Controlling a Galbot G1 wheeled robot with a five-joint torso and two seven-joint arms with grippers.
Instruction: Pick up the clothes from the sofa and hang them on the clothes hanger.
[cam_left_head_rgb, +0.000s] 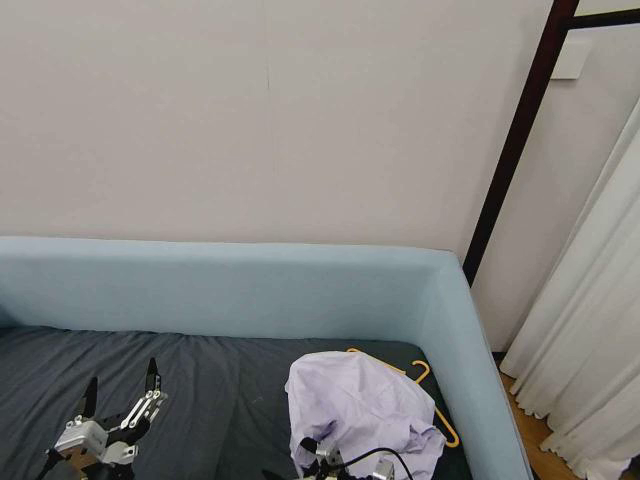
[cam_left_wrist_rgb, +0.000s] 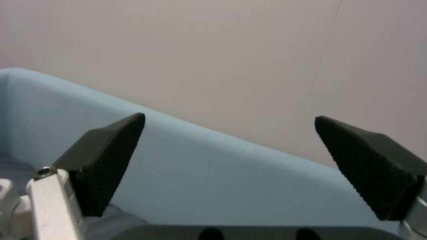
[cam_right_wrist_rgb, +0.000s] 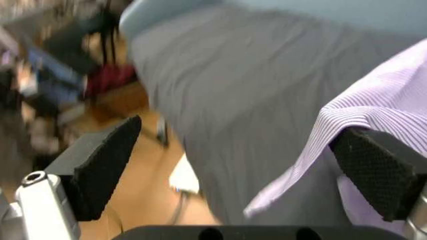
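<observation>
Your lilac shirt (cam_left_head_rgb: 360, 405) lies crumpled on the sofa (cam_left_head_rgb: 250, 290) seat by its right armrest, long axis backrest-to-front, atop an orange hanger (cam_left_head_rgb: 424, 372). Your right gripper (cam_right_wrist_rgb: 237, 135) gapes wide, empty, at the shirt's front edge; the left gripper (cam_left_wrist_rgb: 228, 121), equally wide and empty, faces the backrest.

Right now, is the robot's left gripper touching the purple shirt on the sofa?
Apart. In the head view the left gripper hangs open over the dark sheet, with a wide stretch of bare sheet between it and the purple shirt.
</observation>
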